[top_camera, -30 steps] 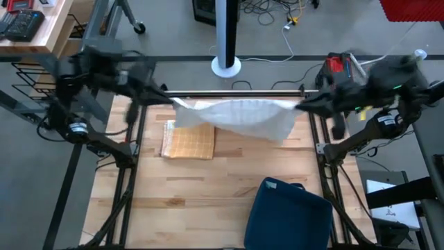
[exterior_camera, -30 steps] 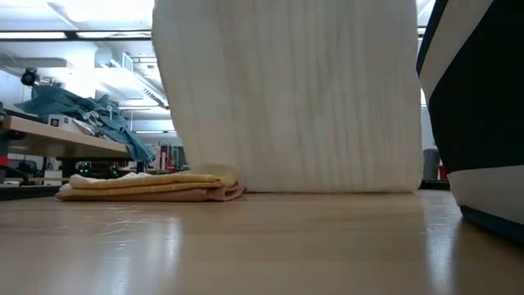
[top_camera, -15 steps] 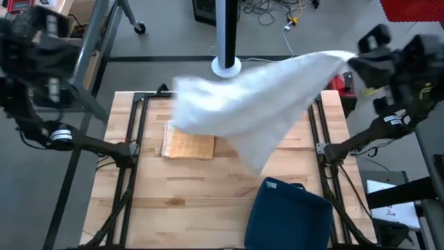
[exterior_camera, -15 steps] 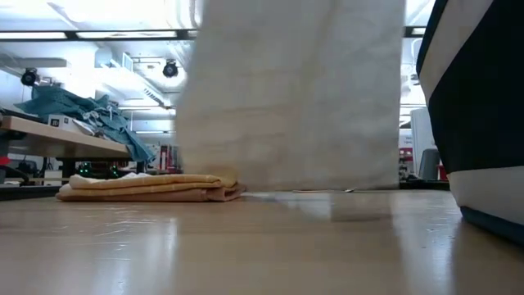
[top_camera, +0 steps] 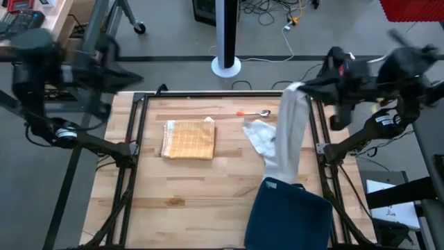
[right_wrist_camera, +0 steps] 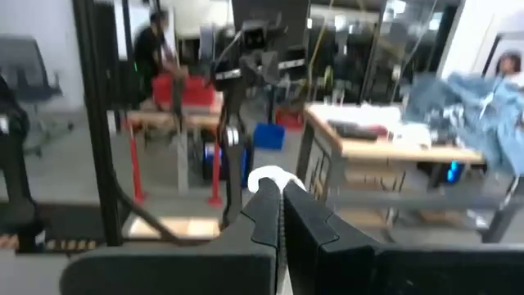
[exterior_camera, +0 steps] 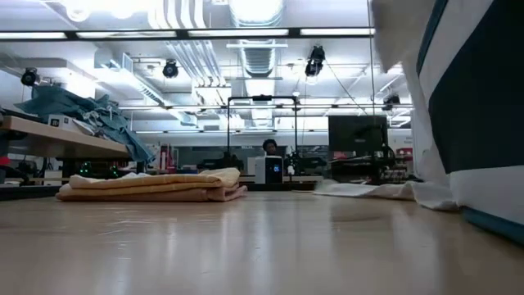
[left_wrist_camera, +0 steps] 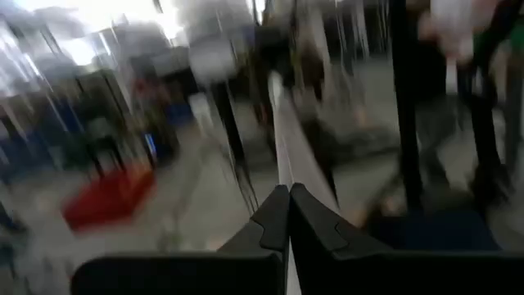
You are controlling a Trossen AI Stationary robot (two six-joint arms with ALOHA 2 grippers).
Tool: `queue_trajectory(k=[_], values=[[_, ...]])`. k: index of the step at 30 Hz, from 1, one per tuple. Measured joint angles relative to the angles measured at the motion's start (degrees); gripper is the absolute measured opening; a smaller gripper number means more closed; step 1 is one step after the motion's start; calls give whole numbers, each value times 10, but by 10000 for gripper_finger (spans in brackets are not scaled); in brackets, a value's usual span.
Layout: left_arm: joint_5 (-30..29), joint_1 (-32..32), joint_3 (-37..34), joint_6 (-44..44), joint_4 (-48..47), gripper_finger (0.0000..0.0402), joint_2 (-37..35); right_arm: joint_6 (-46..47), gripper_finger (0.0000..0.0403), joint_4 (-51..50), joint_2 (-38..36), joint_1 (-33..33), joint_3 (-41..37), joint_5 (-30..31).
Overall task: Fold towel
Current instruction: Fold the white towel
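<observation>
A white towel [top_camera: 286,135] is held by one corner in the closed right pincer [top_camera: 300,88], hanging down to the worktop [top_camera: 194,194] near a folded yellow towel [top_camera: 188,139]. The left pincer [left_wrist_camera: 287,215] is closed on nothing, off the worktop's left side.

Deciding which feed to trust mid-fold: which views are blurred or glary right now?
Left wrist view: heavily motion-smeared. High view: both arms blurred, white towel and folded yellow towel sharp. Low view: sharp, ceiling lights glare. Right wrist view: mildly soft.
</observation>
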Motion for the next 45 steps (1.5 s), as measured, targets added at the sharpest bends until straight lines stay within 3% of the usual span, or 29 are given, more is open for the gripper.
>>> queue_trajectory(k=[5, 11, 17, 22, 28, 32, 39, 45], values=[[2, -8, -40, 20, -88, 0, 52, -3, 0, -44, 37, 0, -4, -1], [13, -8, -157, 89, -54, 1, 92, -30, 0, -63, 69, 0, -28, -4], [179, -15, -299, 118, 119, 18, 123, -66, 0, -65, 88, -6, -86, -54], [181, -14, -379, 134, 216, 53, 125, -90, 0, -61, 87, -22, -150, -91], [246, -23, -453, 39, 392, 113, 123, -123, 0, -10, 88, -47, -218, -87], [274, -33, -481, 23, 413, 150, 128, -146, 0, 24, 94, -58, -259, -86], [226, -47, -500, -27, 443, 182, 130, -181, 0, 102, 100, -61, -297, -92], [181, -60, -505, -86, 492, 160, 144, -208, 0, 150, 116, -63, -299, -91]])
